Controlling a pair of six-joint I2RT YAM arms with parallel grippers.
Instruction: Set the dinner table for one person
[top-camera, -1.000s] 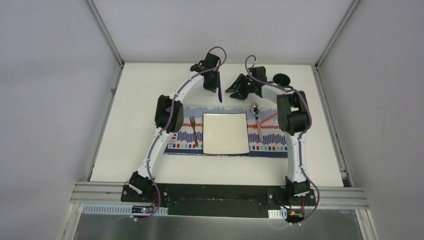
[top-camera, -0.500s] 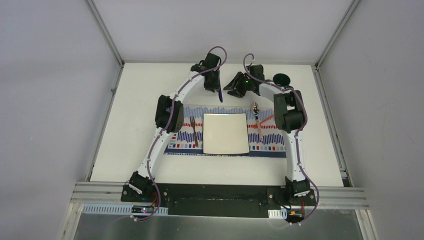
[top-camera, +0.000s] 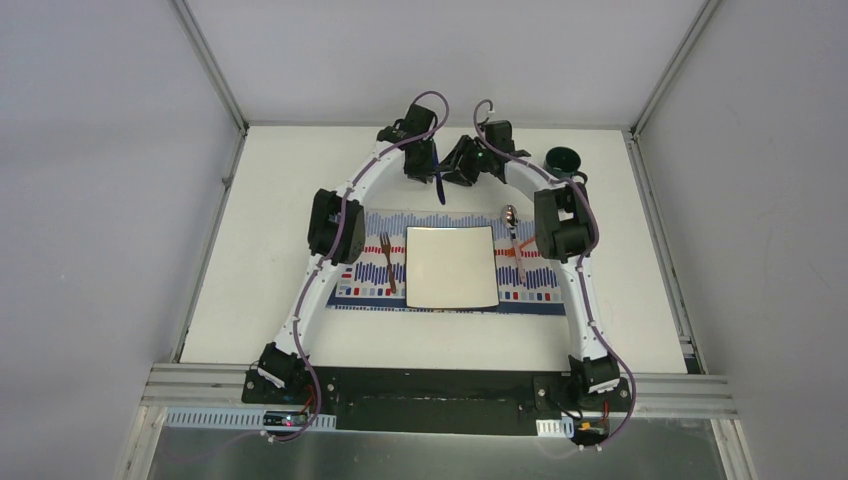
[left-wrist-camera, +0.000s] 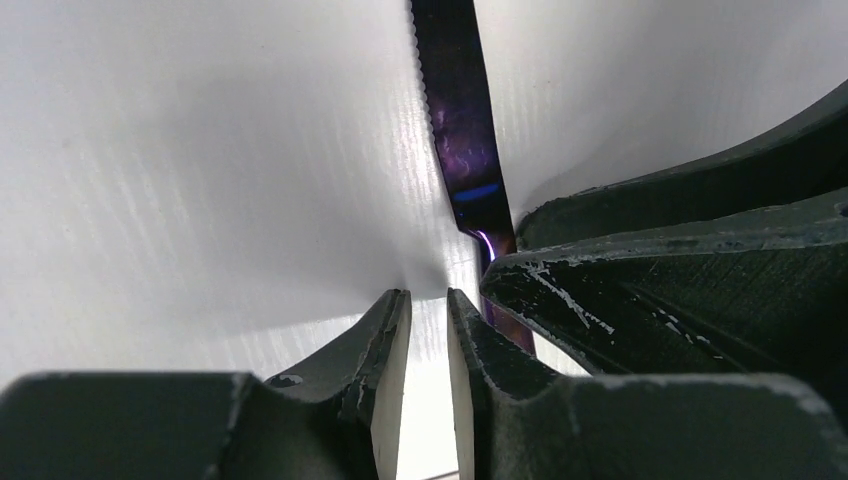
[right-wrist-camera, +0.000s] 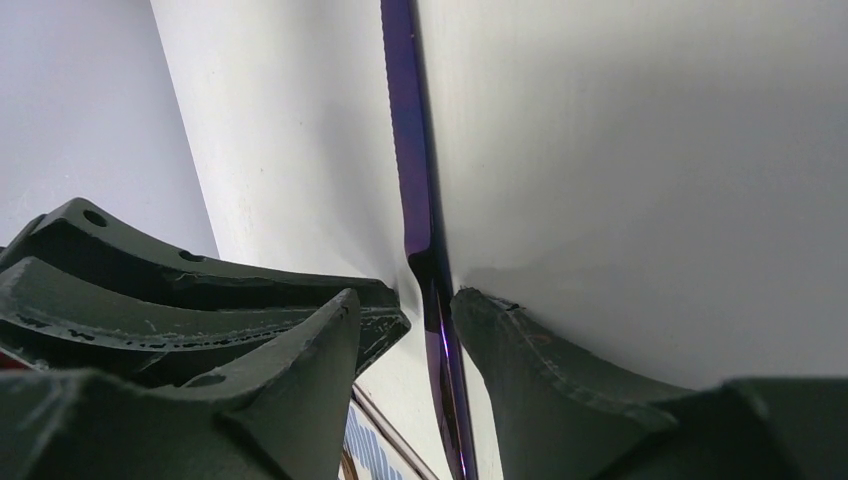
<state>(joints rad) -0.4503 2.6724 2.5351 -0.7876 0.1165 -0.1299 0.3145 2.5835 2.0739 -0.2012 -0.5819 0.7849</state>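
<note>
Noted knife (right-wrist-camera: 412, 150) running 12-to-6 between my half-open right fingers (right-wrist-camera: 560, 370), ungripped; left fingers (left-wrist-camera: 340, 365) barely ajar, empty, at its 9.

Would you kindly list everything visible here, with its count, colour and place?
dinner table: one, white, under everything
placemat: one, blue-red-white striped, mid-table
plate: one, white, centred on placemat
fork: one, copper, on placemat left of plate
spoon: one, silvery, on placemat right of plate
knife: one, purple-blue, beyond placemat, between the grippers
cup: one, dark, far right of table
left gripper: one, black, slightly open beside knife
right gripper: one, black, open around knife handle
</note>
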